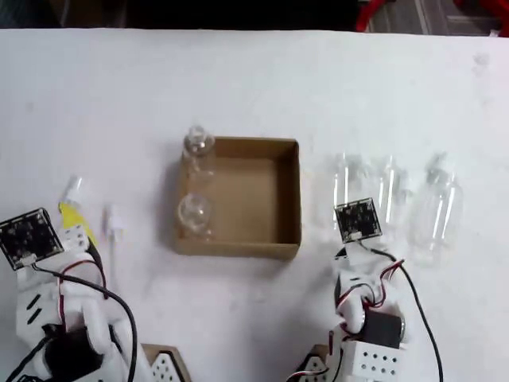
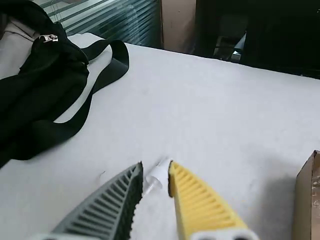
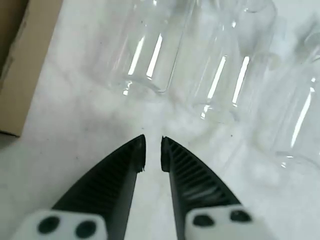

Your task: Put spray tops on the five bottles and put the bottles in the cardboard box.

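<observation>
The cardboard box sits mid-table with two clear bottles along its left wall. Three more clear bottles lie on the table right of the box. My left gripper, with one grey and one yellow finger, is shut on a white spray top at its tips, low over the table left of the box. A second spray top lies beside it. My right gripper is shut but for a thin slit, holding nothing, just short of the nearest bottle.
A black bag with a strap lies on the table beyond the left gripper. The box's corner edges into the left wrist view, and its wall stands beside the right gripper. Both arm bases stand at the table's near edge.
</observation>
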Controlling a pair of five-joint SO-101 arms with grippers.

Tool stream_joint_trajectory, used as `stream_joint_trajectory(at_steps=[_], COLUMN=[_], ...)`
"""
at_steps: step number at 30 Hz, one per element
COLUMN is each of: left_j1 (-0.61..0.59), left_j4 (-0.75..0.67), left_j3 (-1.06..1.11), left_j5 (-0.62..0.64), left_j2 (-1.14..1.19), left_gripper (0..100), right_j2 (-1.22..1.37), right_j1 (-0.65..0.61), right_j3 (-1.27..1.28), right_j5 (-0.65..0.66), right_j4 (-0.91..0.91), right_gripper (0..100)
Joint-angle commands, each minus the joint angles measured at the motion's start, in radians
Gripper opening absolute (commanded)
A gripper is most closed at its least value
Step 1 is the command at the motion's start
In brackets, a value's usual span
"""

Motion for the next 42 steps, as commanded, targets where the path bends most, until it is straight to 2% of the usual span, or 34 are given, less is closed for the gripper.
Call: stream_joint_trajectory(at_steps=[1,4,7,10,15,18,21,28,38,42], left_j1=[0.008,0.008,0.013,0.05,0.216,0.306,0.343,0.341,0.341,0.344], left_j4=[-0.023,-0.048,-0.081,-0.089,-0.012,0.006,-0.021,-0.051,-0.054,-0.124], left_j3=[-0.032,-0.052,-0.081,-0.112,-0.117,-0.117,-0.117,-0.118,-0.292,-0.255], left_j5=[0.006,-0.002,-0.143,-0.195,-0.299,-0.296,-0.295,-0.249,-0.242,-0.241], left_j2=[0.005,0.005,0.005,0.01,0.125,0.28,0.407,0.584,0.96,1.053], left_gripper=[9,9,9,9,9,9,9,9,9,9], right_j2=[-0.004,-0.004,-0.004,-0.004,-0.004,-0.004,-0.004,-0.004,-0.004,-0.001], right_j1=[-0.004,-0.004,-0.004,-0.004,-0.004,-0.004,-0.004,-0.007,-0.004,-0.008], right_j3=[0.006,0.006,0.006,0.006,0.006,0.0,-0.003,-0.034,-0.054,-0.104], right_j5=[-0.003,-0.003,-0.003,-0.003,-0.003,-0.002,-0.002,-0.002,-0.002,-0.002], right_j4=[-0.018,-0.018,-0.018,-0.018,-0.016,0.005,0.019,0.082,0.107,0.111], right_gripper=[3.9,3.9,3.9,3.9,4.1,4.2,4.2,4.2,4.3,4.3])
